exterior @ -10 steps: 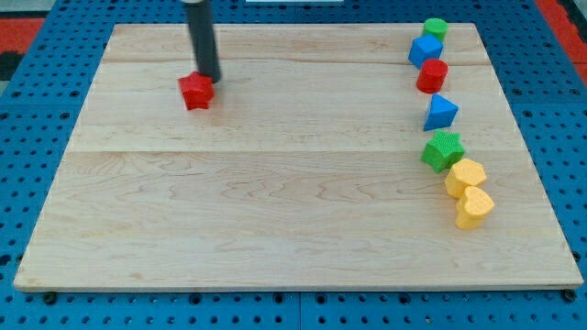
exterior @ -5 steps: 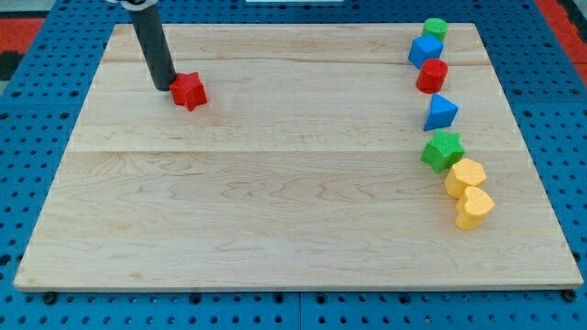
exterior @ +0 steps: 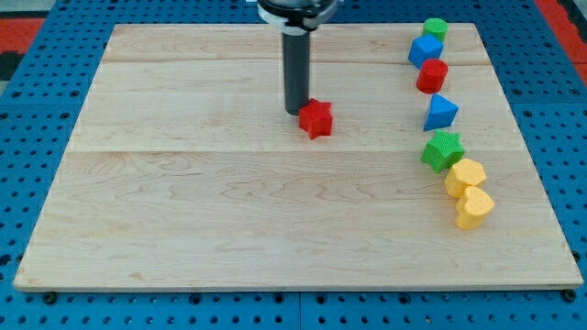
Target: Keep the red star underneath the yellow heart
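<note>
The red star (exterior: 316, 118) lies near the middle of the wooden board (exterior: 229, 211), a little above centre. My tip (exterior: 295, 111) touches the star's upper left side. The yellow heart (exterior: 474, 207) lies far off at the view's right, lower than the star, at the bottom of a column of blocks.
Down the right side runs a column: a green block (exterior: 436, 28), a blue cube (exterior: 425, 49), a red cylinder (exterior: 432, 75), a blue triangle (exterior: 441, 113), a green star (exterior: 443, 149) and a yellow hexagon (exterior: 465, 176) touching the heart.
My tip has pushed the red star from the upper left of the board far to the right and slightly down, staying at its left side.
</note>
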`<action>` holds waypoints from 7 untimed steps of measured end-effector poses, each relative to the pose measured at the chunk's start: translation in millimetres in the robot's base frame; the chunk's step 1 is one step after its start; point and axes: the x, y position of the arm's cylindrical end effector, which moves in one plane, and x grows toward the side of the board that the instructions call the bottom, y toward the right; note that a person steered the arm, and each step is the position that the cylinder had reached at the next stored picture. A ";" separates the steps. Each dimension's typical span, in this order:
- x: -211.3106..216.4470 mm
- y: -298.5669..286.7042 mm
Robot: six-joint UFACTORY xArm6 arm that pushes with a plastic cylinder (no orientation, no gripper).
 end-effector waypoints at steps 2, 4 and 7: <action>-21.0 16.6; 51.3 52.6; 59.3 55.9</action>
